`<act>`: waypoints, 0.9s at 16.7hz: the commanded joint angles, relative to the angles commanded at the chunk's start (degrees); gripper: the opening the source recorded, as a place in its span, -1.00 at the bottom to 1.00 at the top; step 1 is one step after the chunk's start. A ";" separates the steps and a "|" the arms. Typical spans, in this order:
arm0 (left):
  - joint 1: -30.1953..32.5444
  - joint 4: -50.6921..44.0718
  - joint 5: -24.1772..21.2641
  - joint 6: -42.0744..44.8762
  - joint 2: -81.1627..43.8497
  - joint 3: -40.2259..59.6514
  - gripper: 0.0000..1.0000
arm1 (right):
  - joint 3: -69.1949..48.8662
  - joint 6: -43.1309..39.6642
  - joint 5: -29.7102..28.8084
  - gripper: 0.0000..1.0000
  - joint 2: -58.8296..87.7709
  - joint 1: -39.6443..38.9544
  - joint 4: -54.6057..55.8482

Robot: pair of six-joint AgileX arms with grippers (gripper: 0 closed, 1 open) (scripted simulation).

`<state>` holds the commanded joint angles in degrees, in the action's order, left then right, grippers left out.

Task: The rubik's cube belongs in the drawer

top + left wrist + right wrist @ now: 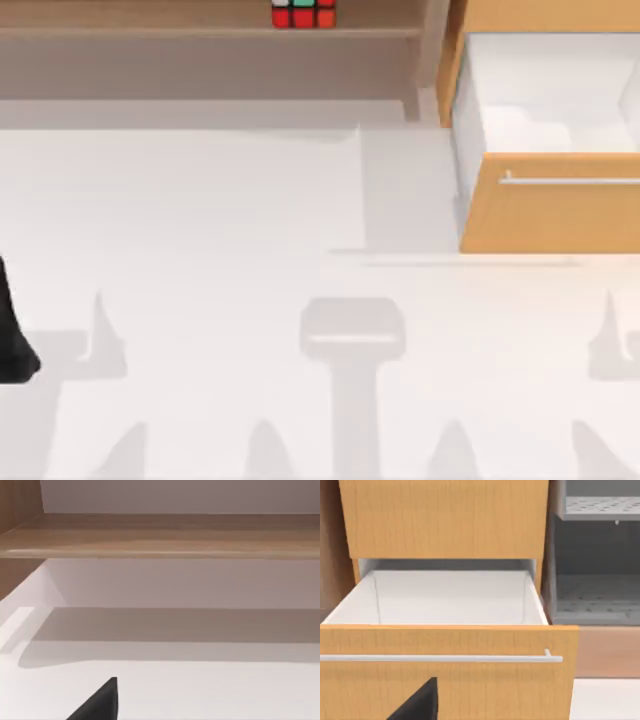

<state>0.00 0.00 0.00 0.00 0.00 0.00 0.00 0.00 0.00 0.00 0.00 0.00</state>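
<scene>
The rubik's cube (303, 13), showing red, green and white stickers, rests on the long brown shelf (200, 35) at the back of the table, left of centre. At the back right, the orange-brown drawer (545, 215) stands pulled open with nothing in its white interior. Its silver bar handle (570, 181) runs across the front. My left gripper (12, 335) is a dark shape at the table's left edge, far from the cube. The right wrist view faces the drawer front (445, 685) and handle (440, 658) from close by, with a black part of my right gripper (420, 702) low in the picture.
The shelf board (160, 535) spans the left wrist view above the white table (200, 690). A grey perforated rack (597, 555) stands beside the drawer cabinet. The white tabletop (200, 250) stretches wide between shelf, drawer and arms.
</scene>
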 joint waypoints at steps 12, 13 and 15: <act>0.00 0.00 0.00 0.00 0.00 0.00 1.00 | -24.95 0.83 -11.98 1.00 32.60 -12.10 12.39; 0.00 0.00 0.00 0.00 0.00 0.00 1.00 | -29.00 0.96 -14.04 1.00 39.18 -14.06 14.38; 0.00 0.00 0.00 0.00 0.00 0.00 1.00 | -37.31 1.14 -18.34 1.00 53.13 -18.12 18.40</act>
<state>0.00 0.00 0.00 0.00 0.00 0.00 -37.31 1.14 -18.34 53.13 -18.12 18.40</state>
